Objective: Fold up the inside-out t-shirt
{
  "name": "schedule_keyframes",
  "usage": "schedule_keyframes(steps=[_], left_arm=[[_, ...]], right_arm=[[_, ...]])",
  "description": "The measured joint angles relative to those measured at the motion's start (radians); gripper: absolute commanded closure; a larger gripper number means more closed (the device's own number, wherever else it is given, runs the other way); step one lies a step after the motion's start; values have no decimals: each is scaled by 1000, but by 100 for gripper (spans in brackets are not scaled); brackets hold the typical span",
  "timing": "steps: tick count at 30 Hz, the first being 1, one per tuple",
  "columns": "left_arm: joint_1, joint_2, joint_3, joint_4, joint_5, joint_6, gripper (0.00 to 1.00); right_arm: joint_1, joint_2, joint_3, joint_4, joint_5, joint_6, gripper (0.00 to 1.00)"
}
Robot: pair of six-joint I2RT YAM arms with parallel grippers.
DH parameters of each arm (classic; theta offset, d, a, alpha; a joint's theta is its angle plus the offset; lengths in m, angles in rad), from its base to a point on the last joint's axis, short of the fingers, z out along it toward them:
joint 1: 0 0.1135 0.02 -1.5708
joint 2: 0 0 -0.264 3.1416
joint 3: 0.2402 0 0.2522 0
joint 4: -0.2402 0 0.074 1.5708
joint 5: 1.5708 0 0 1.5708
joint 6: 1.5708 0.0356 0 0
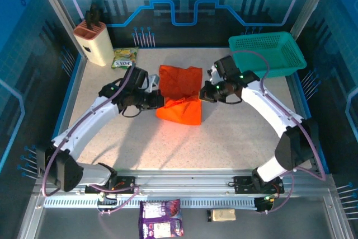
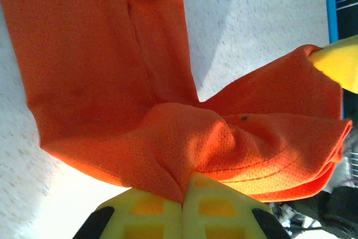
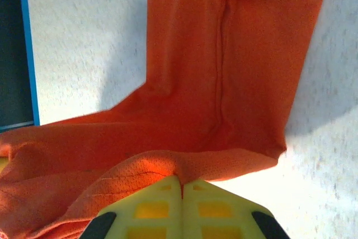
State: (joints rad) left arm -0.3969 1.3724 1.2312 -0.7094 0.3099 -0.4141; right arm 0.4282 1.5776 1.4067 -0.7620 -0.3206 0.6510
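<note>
Left gripper (image 1: 159, 101) and right gripper (image 1: 203, 94) each pinch the inside-out t-shirt (image 1: 179, 85), jaws closed on cloth, mid-tabletop. The print on the green packet (image 1: 124, 57) by the far edge is illegible.

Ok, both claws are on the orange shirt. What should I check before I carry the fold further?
1. Left claw pinched on the t-shirt: ok, cloth bunches at its closed tips.
2. Right claw pinched on the t-shirt: ok, the same there.
3. Each pinch holds every layer: cannot tell, the tips hide the edges.
4. Far half lying flat on the table: not ok, it hangs from the raised claws.
5. Near half smooth: not ok, it is wrinkled and bunched between the claws.
6. Teal basket apart from the cloth: ok.
</note>
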Motion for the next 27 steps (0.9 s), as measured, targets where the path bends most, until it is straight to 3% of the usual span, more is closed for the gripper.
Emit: schedule_keyframes(steps=[14,27], left_arm=[[130,481,471,-4,5,178,99],[192,742,773,-5,61,186,100]], right_arm=[[-86,369,404,27,2,-66,100],[-151,575,602,53,-7,-65,100]])
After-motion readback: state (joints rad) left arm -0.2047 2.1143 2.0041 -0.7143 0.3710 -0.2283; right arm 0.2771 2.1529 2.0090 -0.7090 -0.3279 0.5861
